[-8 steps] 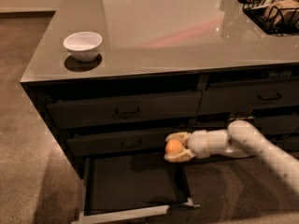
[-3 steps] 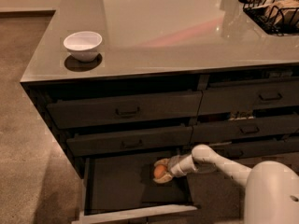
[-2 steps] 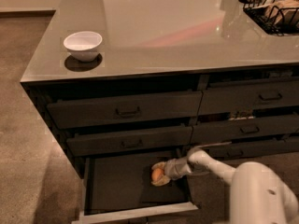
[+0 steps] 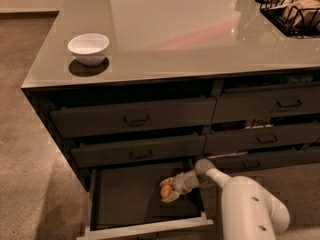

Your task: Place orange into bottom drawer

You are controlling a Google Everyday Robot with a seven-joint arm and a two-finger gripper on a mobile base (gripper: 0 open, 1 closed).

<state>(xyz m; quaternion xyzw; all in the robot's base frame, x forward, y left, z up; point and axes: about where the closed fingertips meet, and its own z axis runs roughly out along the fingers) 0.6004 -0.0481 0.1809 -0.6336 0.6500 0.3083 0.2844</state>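
Observation:
The bottom drawer (image 4: 120,199) is pulled open below two closed wide drawer fronts; its floor is dark and its front rim is paler grey. My gripper (image 4: 168,190) reaches into it from the right, down close to the floor on the drawer's right side. Its fingers are opening around the orange (image 4: 166,190), a small round orange fruit that shows between them. My white arm (image 4: 250,204) runs from the lower right corner up to the gripper.
A white bowl (image 4: 88,48) stands on the grey countertop (image 4: 180,29) at the left. A black wire basket (image 4: 292,9) sits at the counter's back right. A narrower drawer stack (image 4: 265,129) lies to the right. Brown carpet (image 4: 30,159) surrounds the cabinet.
My gripper has carried the orange from in front of the middle drawer down into the open bottom drawer and lowered it towards the floor. The arm has swung closer to the camera.

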